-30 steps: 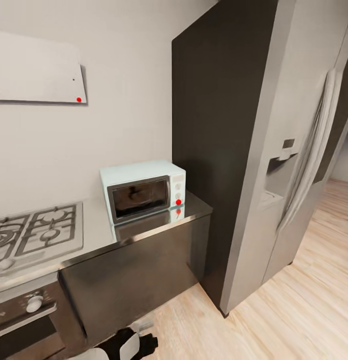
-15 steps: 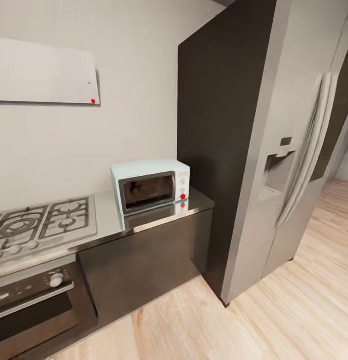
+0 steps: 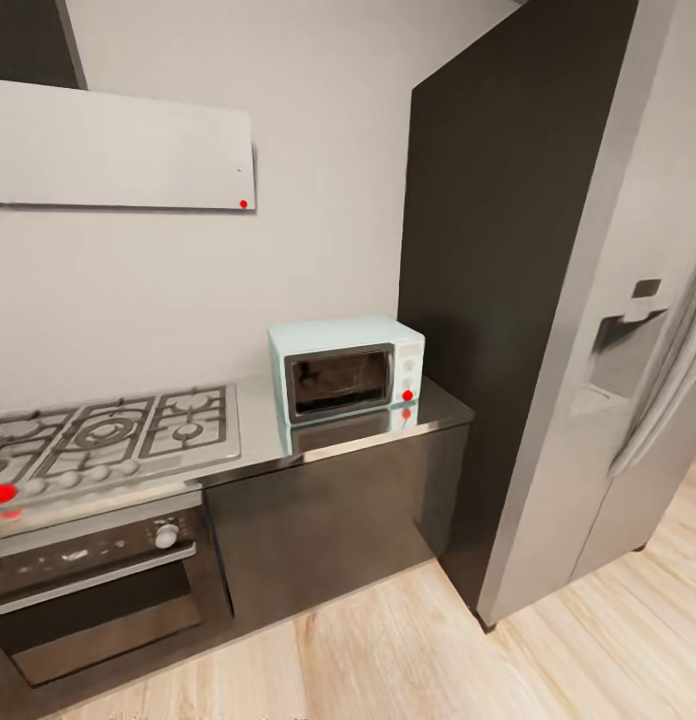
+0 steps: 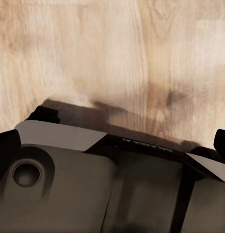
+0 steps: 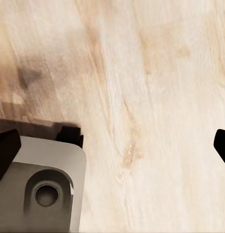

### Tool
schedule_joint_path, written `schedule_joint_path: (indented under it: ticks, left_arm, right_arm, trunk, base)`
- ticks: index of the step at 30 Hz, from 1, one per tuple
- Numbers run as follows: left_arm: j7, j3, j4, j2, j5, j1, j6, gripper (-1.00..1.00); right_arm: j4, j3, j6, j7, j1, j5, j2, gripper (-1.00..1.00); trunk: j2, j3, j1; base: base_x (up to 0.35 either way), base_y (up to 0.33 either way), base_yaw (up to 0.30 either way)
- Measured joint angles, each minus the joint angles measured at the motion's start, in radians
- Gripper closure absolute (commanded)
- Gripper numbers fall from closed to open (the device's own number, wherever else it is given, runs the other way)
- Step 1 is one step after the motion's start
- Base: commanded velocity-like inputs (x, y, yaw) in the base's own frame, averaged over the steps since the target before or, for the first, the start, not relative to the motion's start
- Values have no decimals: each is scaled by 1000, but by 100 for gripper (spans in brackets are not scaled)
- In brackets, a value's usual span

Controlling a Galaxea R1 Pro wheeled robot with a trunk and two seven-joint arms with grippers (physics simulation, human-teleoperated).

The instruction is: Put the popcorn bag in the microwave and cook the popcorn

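1. Microwave [image 3: 348,368] sits on the countertop [image 3: 443,409], at its end nearest the dark tall cabinet side [image 3: 488,280]; door shut, dark glass, knob panel on the side toward the cabinet, red dot low on that panel.
2. Countertop is glossy and mirrors the microwave front just below it; dark brown cabinet fronts [image 3: 328,520] underneath.
3. Steel gas hob [image 3: 108,435] set in the counter on the microwave's other side, close beside it but not touching; a red dot at its front edge.
4. Black built-in oven [image 3: 88,590] with a round knob under the hob.
5. White range hood panel [image 3: 118,150] on the wall above the hob, red dot at its lower corner.
6. Grey fridge [image 3: 628,330] with a dispenser recess next to the dark cabinet side.
7. Light wood floor [image 3: 408,650] in front of the cabinets.
8. Left wrist view: left gripper [image 4: 112,145] with dark fingertips at both picture edges, spread wide, nothing between them; robot base [image 4: 93,184] and wood floor below.
9. Right wrist view: right gripper [image 5: 112,145] likewise wide apart, holding nothing, over wood floor with a grey corner of the base.
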Motion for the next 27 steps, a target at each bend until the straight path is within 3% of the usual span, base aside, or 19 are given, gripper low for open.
schedule_joint_path:
  ticks: [16, 27]
  left_arm:
    - [-1, 1, -1, 1, 5, 0, -1, -100]
    - [-1, 1, 0, 4, 6, 0, -2, -100]
  right_arm:
    - [0, 0, 0, 1, 8, 21, 2, -100]
    - [0, -1, -1, 0, 9, 19, -1, -100]
  trunk:
    - [0, 0, 0]
    - [0, 0, 0]
  base:
    - [7, -20, 270]
    - [103, -242, 25]
